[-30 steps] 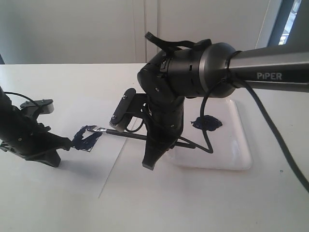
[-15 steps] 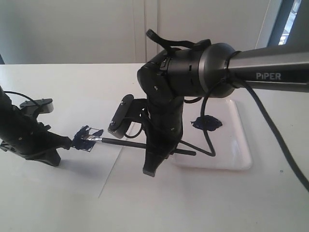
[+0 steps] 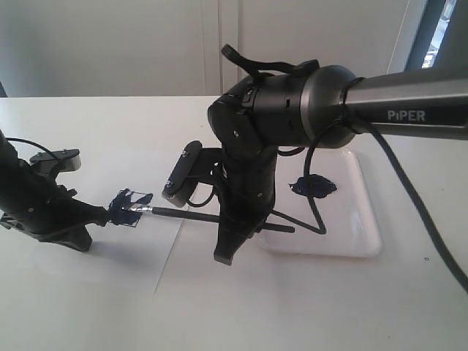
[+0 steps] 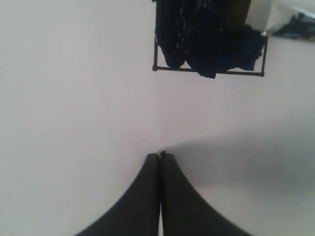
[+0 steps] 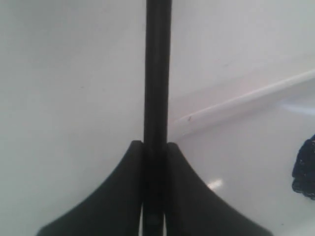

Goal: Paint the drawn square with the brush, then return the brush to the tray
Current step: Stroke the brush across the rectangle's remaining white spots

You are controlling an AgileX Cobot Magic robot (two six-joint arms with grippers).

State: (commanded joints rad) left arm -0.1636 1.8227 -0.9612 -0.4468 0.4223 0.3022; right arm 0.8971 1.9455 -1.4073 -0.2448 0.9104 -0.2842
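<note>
Right tool (image 5: 155, 143) clamps brush (image 3: 190, 215), tip indistinct against drawn square (image 4: 211, 44); left tool (image 4: 160, 156) closed.

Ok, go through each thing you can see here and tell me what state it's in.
brush: gripped by its handle, lying nearly level, tip on the square
right gripper: shut on the brush
left gripper: shut, holding nothing, tips close to the square
square: largely smeared with dark paint
tray: flat on the table, bearing a dark paint blob
</note>
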